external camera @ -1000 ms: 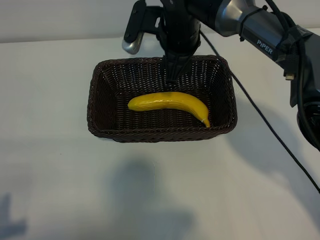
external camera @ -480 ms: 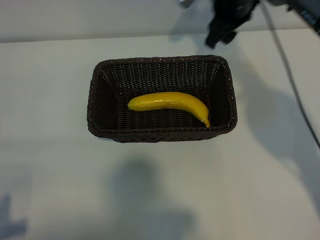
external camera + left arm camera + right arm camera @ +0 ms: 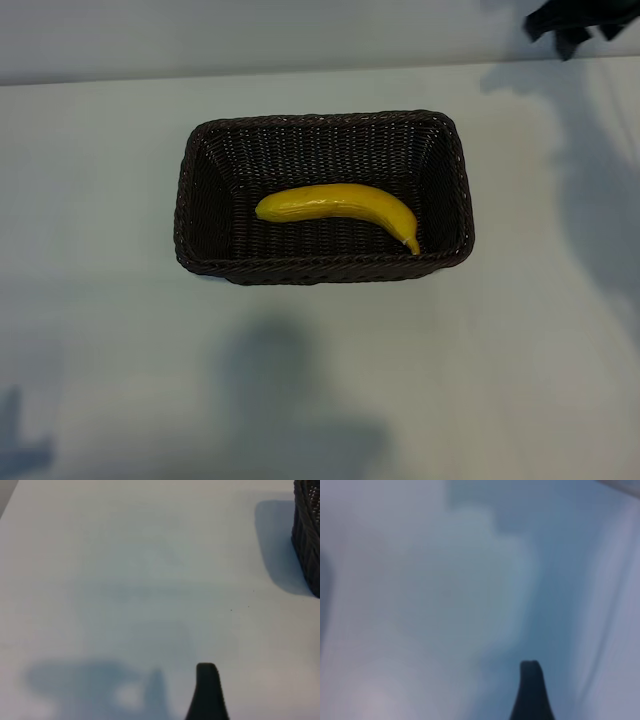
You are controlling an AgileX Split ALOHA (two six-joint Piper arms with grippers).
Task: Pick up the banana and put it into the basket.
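Gone from above the basket [image 3: 200,250], the right gripper [image 3: 580,25] sits at one o'clock, released; banana [image 3: 340,205] inside, so retreat smoothly.

I've got the banana [image 3: 340,204] lying in the basket [image 3: 195,200], mid-surface [image 3: 100,350]; its tip points toward four o'clock. My right hand [image 3: 575,20] sits off at one o'clock, well apart.

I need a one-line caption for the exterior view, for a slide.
A yellow banana lies inside the dark wicker basket on a white table, right gripper at the top right corner.
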